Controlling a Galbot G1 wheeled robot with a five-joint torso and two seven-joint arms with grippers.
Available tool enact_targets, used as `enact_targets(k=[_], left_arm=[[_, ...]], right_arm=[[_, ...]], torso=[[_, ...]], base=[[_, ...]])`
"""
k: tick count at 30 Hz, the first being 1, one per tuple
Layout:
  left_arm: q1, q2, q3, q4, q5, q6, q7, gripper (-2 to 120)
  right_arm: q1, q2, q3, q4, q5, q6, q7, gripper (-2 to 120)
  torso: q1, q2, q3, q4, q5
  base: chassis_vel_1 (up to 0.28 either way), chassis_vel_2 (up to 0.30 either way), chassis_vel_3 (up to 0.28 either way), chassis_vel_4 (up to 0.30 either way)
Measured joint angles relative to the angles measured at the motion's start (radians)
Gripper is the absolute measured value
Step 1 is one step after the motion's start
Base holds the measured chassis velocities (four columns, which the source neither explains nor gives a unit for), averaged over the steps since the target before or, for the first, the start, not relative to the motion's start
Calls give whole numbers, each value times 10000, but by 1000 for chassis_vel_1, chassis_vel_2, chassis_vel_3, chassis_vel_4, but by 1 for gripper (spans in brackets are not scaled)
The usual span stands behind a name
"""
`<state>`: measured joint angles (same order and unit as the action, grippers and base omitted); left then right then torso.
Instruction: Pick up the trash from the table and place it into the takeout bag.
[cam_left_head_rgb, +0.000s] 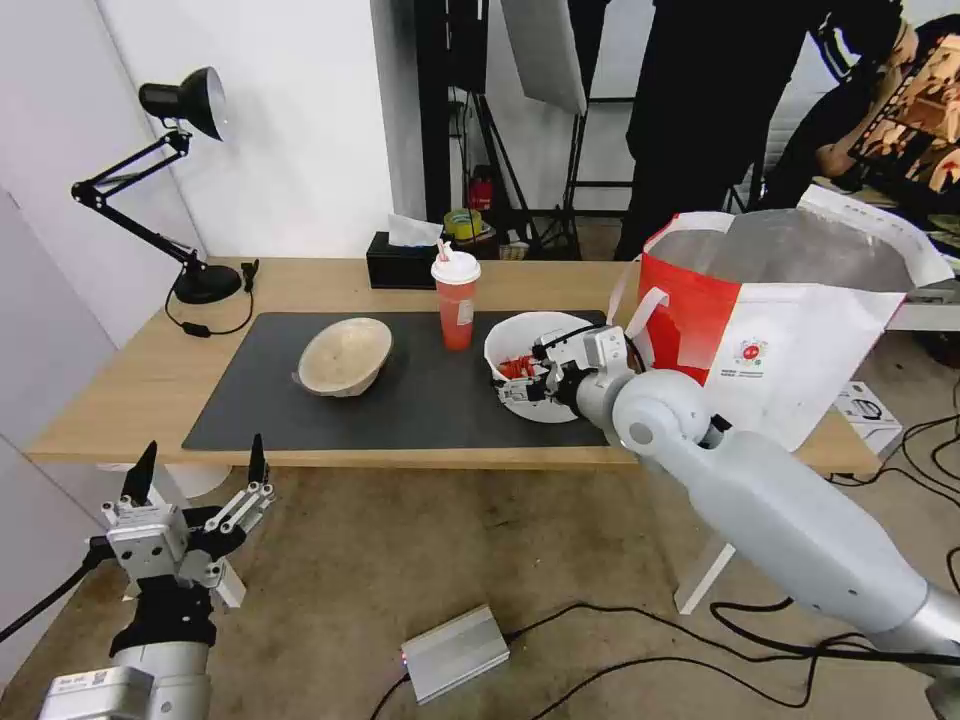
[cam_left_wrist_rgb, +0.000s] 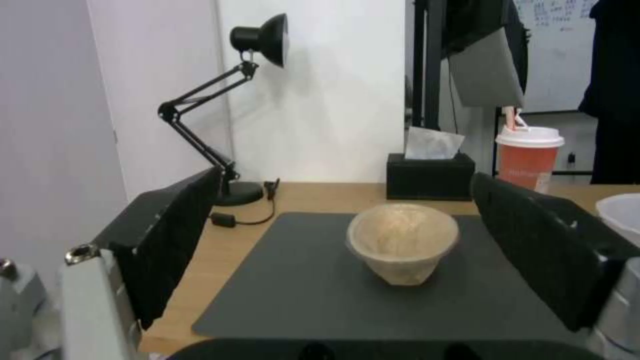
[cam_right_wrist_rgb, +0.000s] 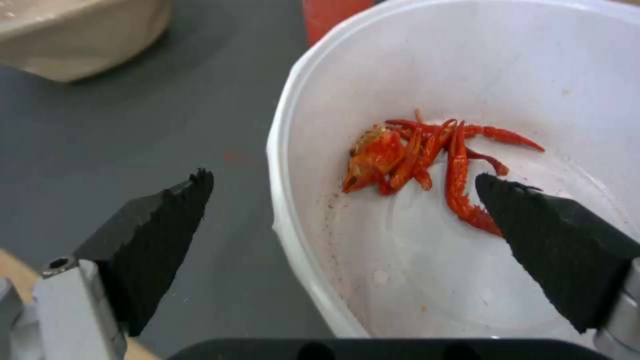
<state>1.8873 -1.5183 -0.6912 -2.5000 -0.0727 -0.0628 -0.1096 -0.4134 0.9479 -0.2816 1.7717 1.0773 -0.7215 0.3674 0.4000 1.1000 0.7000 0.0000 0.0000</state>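
Left gripper (cam_left_head_rgb: 198, 470) is held level, above tabletop height, in front of the tabletop (cam_left_head_rgb: 130, 385), off its near-left corner, jaws spread wide with nothing between them. In the left wrist view the two black fingers (cam_left_wrist_rgb: 170, 235) frame the beige bowl (cam_left_wrist_rgb: 402, 242) from a distance.

Black desk lamp (cam_left_head_rgb: 185, 180) stands on the far-left corner of the tabletop, cable beside its base. Dark grey mat (cam_left_head_rgb: 420, 395) covers the middle of the tabletop.

Beige bowl (cam_left_head_rgb: 345, 355) sits tilted on the left part of the mat, opening facing the robot's side. Black tissue box (cam_left_head_rgb: 400, 265) is at the far edge behind the mat. Red cup (cam_left_head_rgb: 456, 300) with white lid stands upright on the mat between the two bowls, apart from both.

White bowl (cam_left_head_rgb: 520, 350) sits on the right part of the mat, red crayfish scraps (cam_right_wrist_rgb: 427, 160) inside it. Right gripper (cam_left_head_rgb: 530, 378) is at this bowl, jaws open and straddling the near rim: one finger (cam_right_wrist_rgb: 150, 235) outside over the mat, the other inside over the bowl's floor beside the scraps. Not closed on the rim.

Takeout bag (cam_left_head_rgb: 790, 340) stands open on the right end of the tabletop, just beside the white bowl, silver lining showing, white straps hanging at its sides.
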Motion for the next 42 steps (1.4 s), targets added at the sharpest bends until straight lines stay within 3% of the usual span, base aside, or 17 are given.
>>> enact_targets(k=[17,42], left_arm=[[-124,-3,15,0,-14,-1,-6,100],[-126,65,-15,0,-75,-14,-13,100]], right_arm=[[669,916,-940,-1120,124,-6,836,100],[805,1498,-1314,-1296,435,4,2225,96]], torso=[[0,0,0,0,0],[0,0,0,0,0]], base=[[0,0,0,0],[0,0,0,0]])
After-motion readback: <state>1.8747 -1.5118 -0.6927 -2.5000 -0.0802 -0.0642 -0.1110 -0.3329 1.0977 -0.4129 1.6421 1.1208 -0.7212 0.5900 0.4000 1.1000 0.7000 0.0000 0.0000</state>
